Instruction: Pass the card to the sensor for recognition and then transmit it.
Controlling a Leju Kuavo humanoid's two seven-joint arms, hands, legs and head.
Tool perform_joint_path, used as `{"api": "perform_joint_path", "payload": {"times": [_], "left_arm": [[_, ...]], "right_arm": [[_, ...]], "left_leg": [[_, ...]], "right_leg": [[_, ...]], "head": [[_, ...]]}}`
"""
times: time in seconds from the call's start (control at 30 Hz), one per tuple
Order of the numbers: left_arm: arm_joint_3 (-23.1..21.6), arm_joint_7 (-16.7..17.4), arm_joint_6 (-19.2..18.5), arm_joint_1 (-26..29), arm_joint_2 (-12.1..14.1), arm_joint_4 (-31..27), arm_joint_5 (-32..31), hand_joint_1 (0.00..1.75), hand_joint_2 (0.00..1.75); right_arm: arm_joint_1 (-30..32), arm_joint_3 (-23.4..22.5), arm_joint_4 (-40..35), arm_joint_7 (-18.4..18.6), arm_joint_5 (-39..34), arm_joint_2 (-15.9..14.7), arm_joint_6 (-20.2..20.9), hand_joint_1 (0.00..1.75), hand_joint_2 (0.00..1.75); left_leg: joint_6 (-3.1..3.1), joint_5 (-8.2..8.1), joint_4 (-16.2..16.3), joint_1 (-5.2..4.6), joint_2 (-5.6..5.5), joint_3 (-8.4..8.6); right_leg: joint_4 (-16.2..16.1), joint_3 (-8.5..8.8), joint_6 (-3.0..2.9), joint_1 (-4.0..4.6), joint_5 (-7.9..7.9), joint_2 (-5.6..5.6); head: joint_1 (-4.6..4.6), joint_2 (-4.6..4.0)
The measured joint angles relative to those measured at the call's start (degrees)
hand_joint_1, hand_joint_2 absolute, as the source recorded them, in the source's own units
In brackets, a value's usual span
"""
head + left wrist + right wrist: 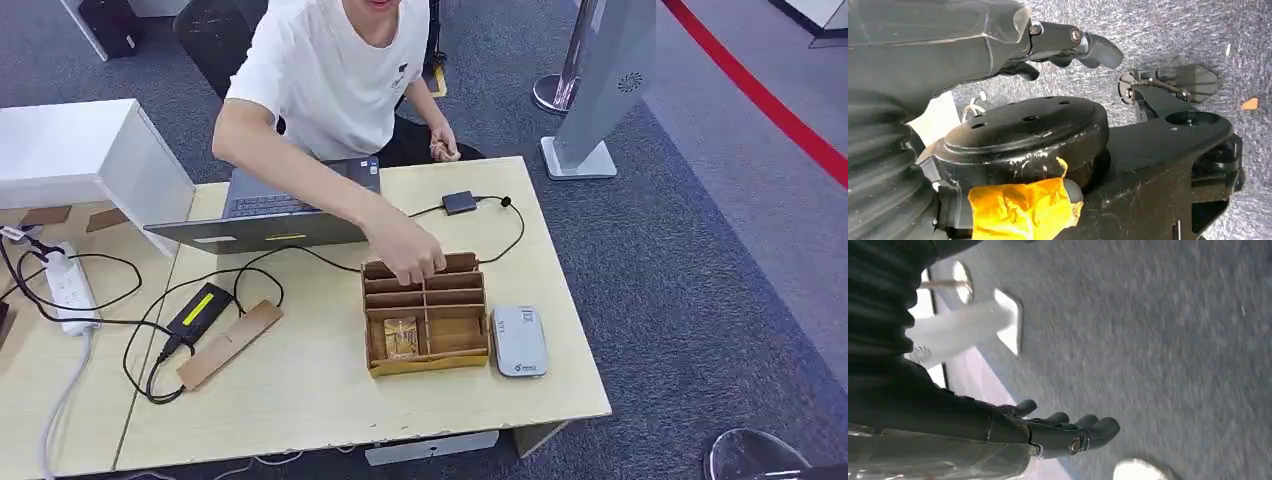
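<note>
A yellowish card [401, 337] lies in the near-left compartment of a wooden divider box [430, 366] on the table. A white sensor [518, 341] lies just right of the box. A person's hand [410, 255] rests on the box's far edge. My left hand [1063, 42] hangs over grey carpet with its fingers apart and nothing in them. My right hand [1058, 430] hangs over carpet too, fingers stretched out and holding nothing.
The person sits behind the table at an open laptop [270, 215]. A cable runs from a small black adapter [459, 203]. At the left are a power brick [200, 310], a wooden strip [230, 343] and a power strip [68, 288]. A grey stand [590, 110] rises at the right.
</note>
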Motion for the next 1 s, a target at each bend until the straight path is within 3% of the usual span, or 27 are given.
{"api": "perform_joint_path", "payload": {"times": [0.3,0.4,0.57,0.63,0.77,1.0], "left_arm": [[0.1,-0.3,3.7,0.0,0.0,0.0,0.0,0.0,1.75],[0.7,-2.5,9.5,0.0,0.0,0.0,0.4,0.0,1.75],[2.0,-10.4,28.3,0.6,0.4,0.0,1.0,0.0,1.75],[2.6,-11.3,30.5,1.4,1.3,-0.2,1.1,0.0,1.75],[3.7,-11.6,31.4,2.1,1.8,-0.3,1.3,0.0,1.75],[4.4,-9.8,29.2,2.2,1.9,-0.3,0.9,0.0,1.75]], "right_arm": [[-0.2,-0.2,0.0,1.4,-2.8,0.7,0.4,0.0,1.75],[-0.2,-1.2,0.0,2.0,-4.5,0.8,-3.4,0.0,1.75],[-0.1,-3.5,0.0,4.5,-5.2,1.3,-15.6,0.0,1.75],[0.1,-4.1,0.0,5.5,-4.9,1.6,-18.1,0.0,1.75],[0.2,-4.8,0.0,6.4,-4.2,1.8,-19.2,0.0,1.75],[0.2,-4.9,0.0,6.1,-3.9,2.3,-18.6,0.0,1.75]], "left_leg": [[0.0,0.0,0.0,-0.01,0.0,0.01],[0.0,0.0,0.0,-0.01,0.02,0.02],[-0.06,-0.04,0.0,0.01,0.14,0.08],[-0.06,-0.04,0.0,0.01,0.15,0.09],[-0.12,-0.01,0.0,0.04,0.16,0.06],[-0.13,-0.01,0.0,0.01,0.16,0.06]], "right_leg": [[0.0,0.01,0.0,-0.01,0.0,0.0],[0.0,0.02,0.0,-0.01,0.0,0.0],[0.0,0.01,-0.04,0.01,0.02,0.11],[0.0,-0.02,-0.08,0.02,-0.01,0.12],[0.0,-0.02,-0.11,0.04,-0.02,0.12],[0.0,-0.01,-0.14,0.02,0.01,0.12]], "head": [[-0.02,0.0],[0.0,0.0],[0.0,-0.02],[-0.02,0.0],[0.0,-0.02],[-0.02,0.0]]}}
